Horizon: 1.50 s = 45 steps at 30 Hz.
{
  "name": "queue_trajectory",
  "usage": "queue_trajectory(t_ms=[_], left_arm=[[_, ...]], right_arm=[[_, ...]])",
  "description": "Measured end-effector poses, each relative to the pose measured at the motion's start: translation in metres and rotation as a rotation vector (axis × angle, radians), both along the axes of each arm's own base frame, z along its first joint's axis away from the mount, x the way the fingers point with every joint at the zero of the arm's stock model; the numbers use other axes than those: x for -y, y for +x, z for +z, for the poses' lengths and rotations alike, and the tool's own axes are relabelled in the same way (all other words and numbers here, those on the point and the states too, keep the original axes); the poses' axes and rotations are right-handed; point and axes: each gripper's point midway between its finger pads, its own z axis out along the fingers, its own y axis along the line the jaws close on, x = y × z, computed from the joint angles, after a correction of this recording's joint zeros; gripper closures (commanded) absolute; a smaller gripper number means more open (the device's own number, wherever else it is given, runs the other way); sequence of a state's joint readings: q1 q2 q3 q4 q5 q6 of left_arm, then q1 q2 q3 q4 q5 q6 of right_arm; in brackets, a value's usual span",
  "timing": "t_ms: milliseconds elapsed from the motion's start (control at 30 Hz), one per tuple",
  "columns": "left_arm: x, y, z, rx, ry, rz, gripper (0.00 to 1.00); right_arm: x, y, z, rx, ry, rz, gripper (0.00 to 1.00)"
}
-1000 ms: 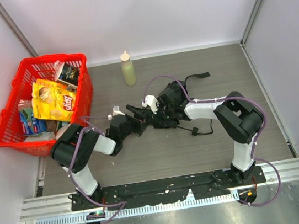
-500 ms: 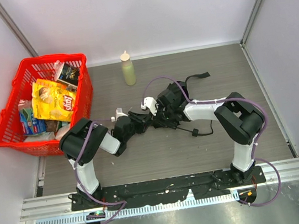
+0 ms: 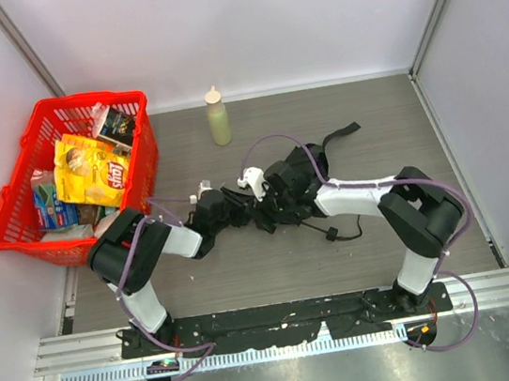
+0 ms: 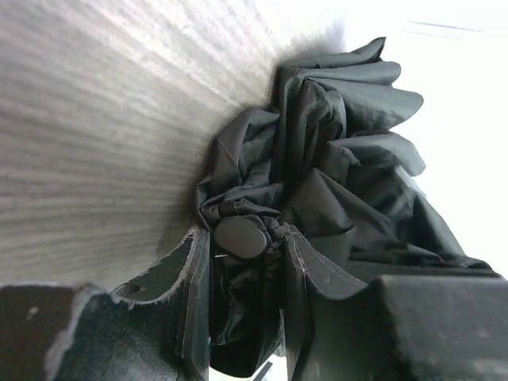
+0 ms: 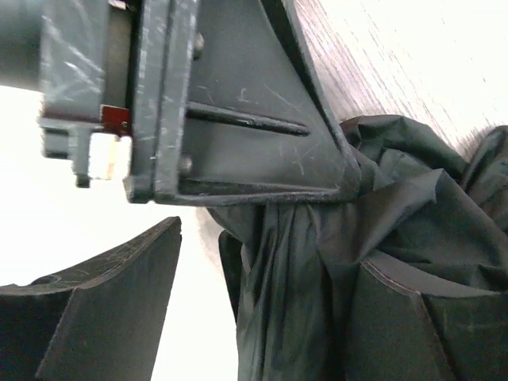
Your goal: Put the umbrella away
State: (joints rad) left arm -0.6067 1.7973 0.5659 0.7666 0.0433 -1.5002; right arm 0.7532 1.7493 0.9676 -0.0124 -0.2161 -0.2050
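Note:
The umbrella (image 3: 305,157) lies crumpled in the middle of the table, a bundle of black fabric with a strap (image 3: 338,131) trailing to the back right. My left gripper (image 3: 240,202) comes in from the left and is shut on the umbrella's end. In the left wrist view its fingers (image 4: 194,270) pinch folded fabric just below the round black cap (image 4: 241,236). My right gripper (image 3: 265,210) is right beside it, open. In the right wrist view the umbrella (image 5: 317,302) hangs between the wide fingers (image 5: 119,278), with a bright gap on the left side.
A red basket (image 3: 80,99) with snack packs stands at the back left. A pale bottle (image 3: 217,117) is upright near the back wall. A thin black cord (image 3: 331,229) loops on the table in front of the umbrella. Walls close three sides.
My left gripper has closed on the umbrella's end. My right gripper has opened, letting go of the fabric.

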Motion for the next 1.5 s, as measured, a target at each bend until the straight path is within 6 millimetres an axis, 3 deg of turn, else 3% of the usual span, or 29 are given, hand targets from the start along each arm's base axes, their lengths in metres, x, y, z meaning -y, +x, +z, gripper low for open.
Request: queue_trajectory(t_ms=[133,333,500,667,833,1067,1167,1200,1267,1333,1367,1500], left_arm=[[-0.003,-0.009,-0.002,-0.051,0.026,-0.016,1.0],[-0.007,-0.016,-0.002,-0.124,0.076,-0.018,1.0],[-0.011,-0.022,-0.003,-0.167,0.11,-0.022,1.0],[-0.014,-0.025,-0.005,-0.205,0.128,-0.026,1.0],[-0.022,-0.027,-0.007,-0.261,0.159,-0.022,1.0],[-0.032,-0.029,-0.014,-0.297,0.198,-0.011,1.0],[-0.034,-0.028,-0.014,-0.289,0.206,-0.018,1.0],[-0.034,-0.028,-0.014,-0.283,0.204,-0.022,0.96],[-0.035,-0.028,-0.014,-0.272,0.196,-0.028,0.77],[-0.035,-0.027,-0.014,-0.26,0.183,-0.034,0.47],[-0.035,-0.028,-0.014,-0.253,0.174,-0.036,0.38],[-0.032,-0.026,-0.001,-0.182,0.115,-0.051,0.13]], right_arm=[[0.006,-0.014,0.022,0.055,-0.007,-0.082,0.22],[0.019,-0.037,0.065,0.271,0.015,-0.126,0.22],[0.008,-0.048,0.056,0.331,0.003,-0.106,0.22],[0.001,-0.037,0.029,0.365,-0.046,-0.147,0.24],[0.001,-0.02,0.004,0.389,-0.119,-0.214,0.47],[-0.009,-0.015,-0.007,0.351,-0.054,-0.266,0.99],[-0.013,-0.017,-0.008,0.312,0.022,-0.27,1.0],[-0.014,-0.018,-0.008,0.293,0.057,-0.267,1.0],[-0.015,-0.018,-0.009,0.26,0.115,-0.266,0.99],[-0.016,-0.017,-0.009,0.221,0.179,-0.26,0.99],[-0.016,-0.017,-0.009,0.2,0.213,-0.258,0.99],[-0.012,-0.014,-0.004,0.077,0.378,-0.255,0.99]])
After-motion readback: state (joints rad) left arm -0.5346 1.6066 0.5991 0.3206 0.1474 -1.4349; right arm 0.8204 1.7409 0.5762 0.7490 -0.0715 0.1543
